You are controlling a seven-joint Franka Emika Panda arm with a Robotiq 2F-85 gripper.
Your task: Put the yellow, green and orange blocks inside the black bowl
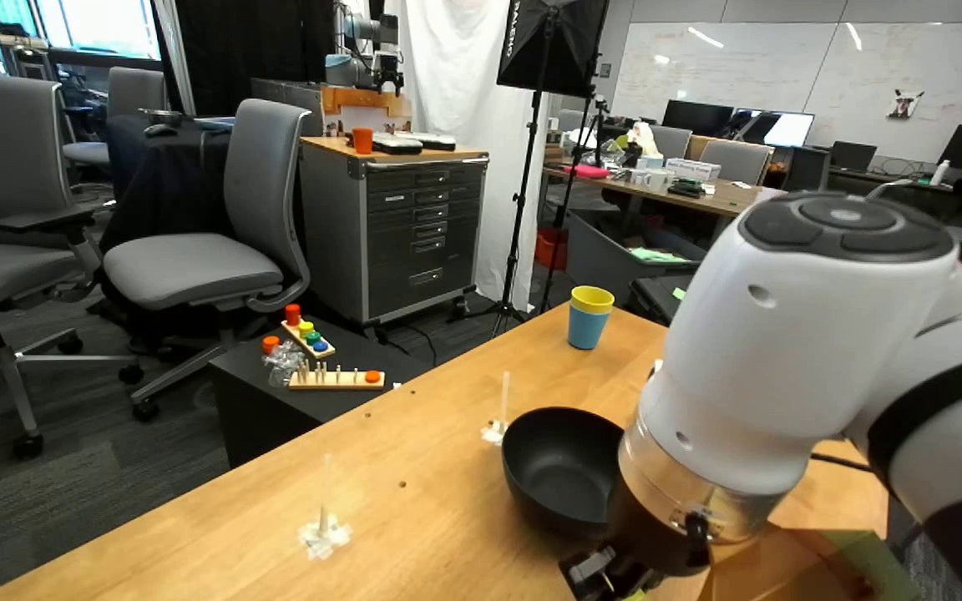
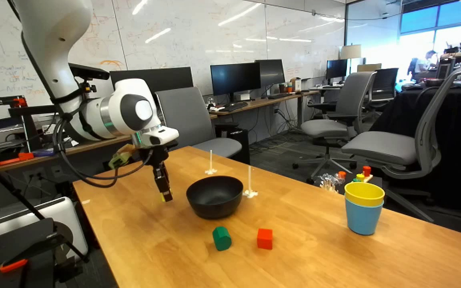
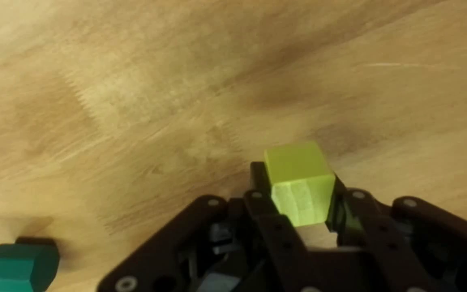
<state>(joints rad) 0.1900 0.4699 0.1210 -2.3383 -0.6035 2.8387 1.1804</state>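
Claw (image 3: 298,186), foreground of the wrist view, grips the yellow block (image 3: 303,200) near the black bowl (image 2: 212,206), its two jaws parted by the block's width. In an exterior view, the green block (image 2: 222,239) and the orange block (image 2: 265,239) rest outside the bowl, near each other, on the tabletop (image 2: 334,264)

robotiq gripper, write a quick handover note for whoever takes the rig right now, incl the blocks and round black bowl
Gripper: the black two-finger Robotiq gripper is closed on the small yellow cube; can't tell whether the cube is off the light wooden table.
Bowl: the round matte black bowl stands upright on the table; the gripper is beside it, not over it.
Blocks: the green faceted block and the orange-red cube lie on the table, apart from the bowl and each other.
Done: yellow cube gripped; no block in the bowl yet.
Left: all three into the bowl, yellow first.
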